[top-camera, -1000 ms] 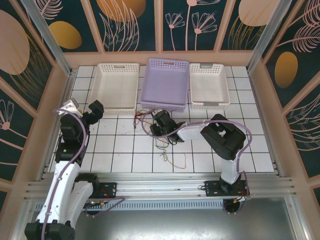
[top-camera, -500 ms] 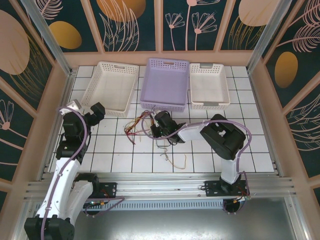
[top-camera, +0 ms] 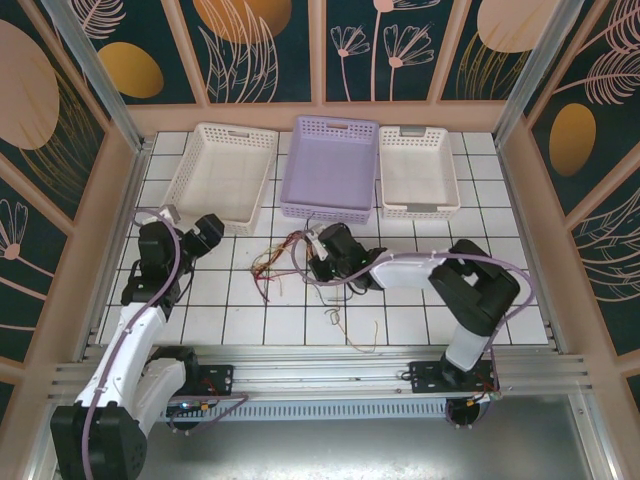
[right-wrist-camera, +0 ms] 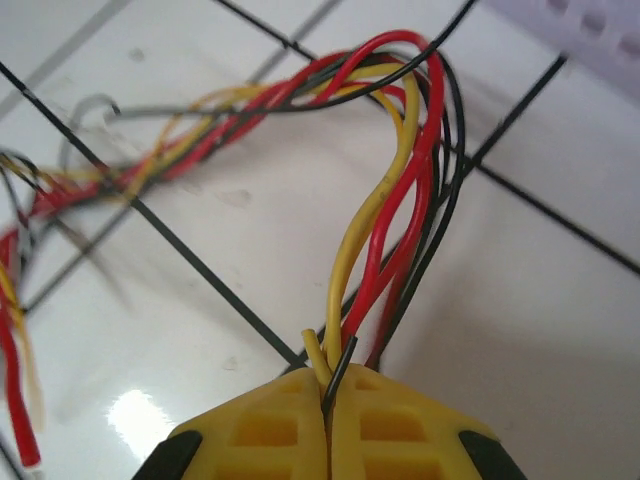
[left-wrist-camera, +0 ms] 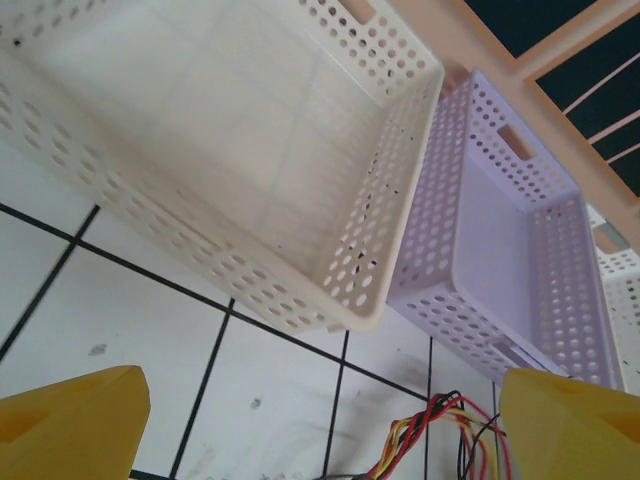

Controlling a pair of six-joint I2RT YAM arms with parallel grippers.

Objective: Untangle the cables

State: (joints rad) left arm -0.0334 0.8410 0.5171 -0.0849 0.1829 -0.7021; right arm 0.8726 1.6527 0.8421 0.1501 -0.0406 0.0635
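Top external view, working outward from the arm bases: a loose strand [top-camera: 352, 328] lies by itself on the tiled table [top-camera: 500, 300], at about 5 o'clock from the main knot and apart from it. Beyond it, the right gripper [top-camera: 314, 266] has just clamped down. A second ago its fingers stood part open over the wires; now they are pressed fully together on the cables [top-camera: 268, 265], which in the right wrist view rise from between the yellow pads as a tight loop of yellow, red and black. The tangle now trails out towards 9 o'clock of that gripper, across the tiles. The left gripper [top-camera: 207, 236] has swung in from the 9 o'clock side and sits near the free end. Its fingers are wide apart, a shade narrower than a moment ago, and hold nothing; in the left wrist view the coloured ends lie on the tile just ahead, nearer its right fingertip. Farthest, at 12 o'clock, a white basket [top-camera: 225, 180], a lavender basket [top-camera: 330, 175] and a second white basket [top-camera: 418, 175] stand in a row. We judge one side of the knot is now anchored, so the left arm can take the other side and draw strands apart.
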